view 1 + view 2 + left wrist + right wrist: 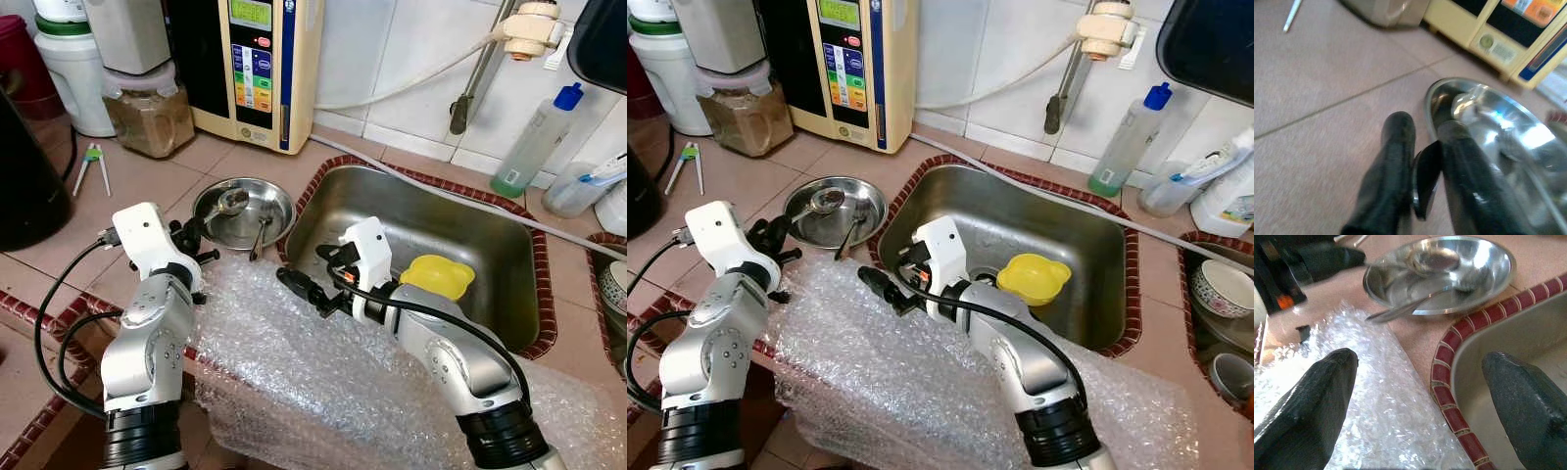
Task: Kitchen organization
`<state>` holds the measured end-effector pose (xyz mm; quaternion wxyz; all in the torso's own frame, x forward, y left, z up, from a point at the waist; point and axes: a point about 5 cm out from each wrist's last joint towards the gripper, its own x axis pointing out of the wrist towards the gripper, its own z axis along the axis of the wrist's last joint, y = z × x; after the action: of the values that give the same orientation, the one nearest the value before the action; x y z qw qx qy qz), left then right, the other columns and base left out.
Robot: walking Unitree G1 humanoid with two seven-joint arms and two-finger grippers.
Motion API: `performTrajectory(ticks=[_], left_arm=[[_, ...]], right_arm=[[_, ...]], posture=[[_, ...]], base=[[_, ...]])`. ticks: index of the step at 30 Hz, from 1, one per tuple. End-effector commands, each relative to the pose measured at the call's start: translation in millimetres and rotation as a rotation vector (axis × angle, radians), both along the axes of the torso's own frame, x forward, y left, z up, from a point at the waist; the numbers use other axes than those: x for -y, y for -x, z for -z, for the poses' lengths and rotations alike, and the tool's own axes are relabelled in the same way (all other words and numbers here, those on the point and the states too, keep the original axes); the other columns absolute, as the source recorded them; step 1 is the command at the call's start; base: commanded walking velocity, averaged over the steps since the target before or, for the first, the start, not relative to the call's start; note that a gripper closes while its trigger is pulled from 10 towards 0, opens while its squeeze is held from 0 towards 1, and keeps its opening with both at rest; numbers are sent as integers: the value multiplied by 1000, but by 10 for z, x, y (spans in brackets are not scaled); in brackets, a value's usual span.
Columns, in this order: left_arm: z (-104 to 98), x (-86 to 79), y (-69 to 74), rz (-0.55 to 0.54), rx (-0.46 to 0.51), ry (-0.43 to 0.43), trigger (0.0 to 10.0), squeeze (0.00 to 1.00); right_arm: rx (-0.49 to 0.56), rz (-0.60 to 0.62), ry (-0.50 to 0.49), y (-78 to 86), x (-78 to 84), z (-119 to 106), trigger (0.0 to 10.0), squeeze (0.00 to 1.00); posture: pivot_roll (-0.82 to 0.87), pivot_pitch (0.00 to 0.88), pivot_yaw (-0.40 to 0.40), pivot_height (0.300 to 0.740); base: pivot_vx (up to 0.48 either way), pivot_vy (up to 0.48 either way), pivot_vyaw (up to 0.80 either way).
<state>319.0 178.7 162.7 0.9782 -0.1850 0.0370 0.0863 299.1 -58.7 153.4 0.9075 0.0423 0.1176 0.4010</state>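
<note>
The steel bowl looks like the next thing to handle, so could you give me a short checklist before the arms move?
1. Bowl upright on counter: ok.
2. One utensil loose inside, its handle over rim: not ok.
3. Left gripper by bowl rim, fingers near together, holding a spoon's handle: ok.
4. Right gripper open over the sink edge: ok.
5. Bubble wrap crowding counter edge: not ok.
6. Bowl clean: cannot tell.

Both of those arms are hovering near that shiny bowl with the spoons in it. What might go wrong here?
The left gripper sits beside the steel bowl; a nudge could slide it and rattle the spoons. The right gripper, jaws open, hangs over the sink rim and could snag the bubble wrap draped on the counter edge.
</note>
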Motion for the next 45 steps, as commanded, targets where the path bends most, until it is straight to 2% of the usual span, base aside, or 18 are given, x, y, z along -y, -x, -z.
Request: performTrajectory(ticks=[1,6,11,12,15,17,18,19,22,23,25,27,30,34,36,41,45], left_arm=[[-126,-29,-17,-25,40,10,0,0],[-240,-50,-19,-29,107,22,0,0],[-273,9,-24,50,133,-5,0,0],[-298,32,-25,93,152,-33,0,0],[-336,39,-29,116,175,-57,0,0],[-462,49,-36,159,250,-130,0,0],[-462,49,-36,159,250,-130,0,0],[-571,131,-28,251,325,-170,0,0],[-648,252,-4,368,385,-144,0,0],[-667,331,14,434,400,-118,0,0],[-667,331,14,434,400,-118,0,0],[-673,404,34,486,406,-93,0,0],[-659,531,84,577,415,-34,0,0],[-625,662,152,673,414,43,0,0],[-610,718,176,705,405,82,0,0],[-577,840,216,776,392,130,0,0],[-559,940,260,843,378,150,0,0]], right_arm=[[17,11,3,-30,24,-39,10000,0],[17,13,2,-35,25,-38,10000,0],[17,19,3,-46,27,-33,10000,0],[18,21,3,-50,27,-34,10000,0],[20,24,2,-55,29,-36,10000,0],[19,38,-3,-71,41,-40,10000,0],[19,38,-3,-71,41,-40,10000,0],[19,58,-12,-93,56,-44,10000,0],[27,113,-43,-148,92,-76,10000,0],[24,179,-87,-211,138,-117,10000,0],[24,179,-87,-211,138,-117,10000,0],[7,255,-145,-280,202,-153,10000,0],[-50,371,-298,-372,319,-203,10000,0],[-104,439,-535,-434,403,-305,10000,0],[-138,435,-606,-444,400,-329,10000,0],[-193,399,-690,-447,328,-366,10000,0],[-191,397,-752,-469,285,-439,10000,0]], posture=[[156,78,-58,740],[155,79,-57,740],[155,78,-57,740],[154,78,-57,740],[154,78,-58,740],[155,77,-60,740],[155,77,-60,740],[156,78,-61,740],[154,78,-63,740],[153,78,-63,740],[153,78,-63,740],[152,78,-63,740],[150,79,-66,740],[149,81,-69,740],[149,82,-70,740],[146,82,-72,740],[142,82,-71,740]], base=[[0,0,0],[0,0,0],[0,0,0],[0,0,0],[0,0,0],[0,0,0],[0,0,0],[0,0,0],[0,0,0],[0,0,0],[0,0,0],[0,0,0],[0,0,0],[0,0,0],[0,0,0],[0,0,0],[0,0,0]])
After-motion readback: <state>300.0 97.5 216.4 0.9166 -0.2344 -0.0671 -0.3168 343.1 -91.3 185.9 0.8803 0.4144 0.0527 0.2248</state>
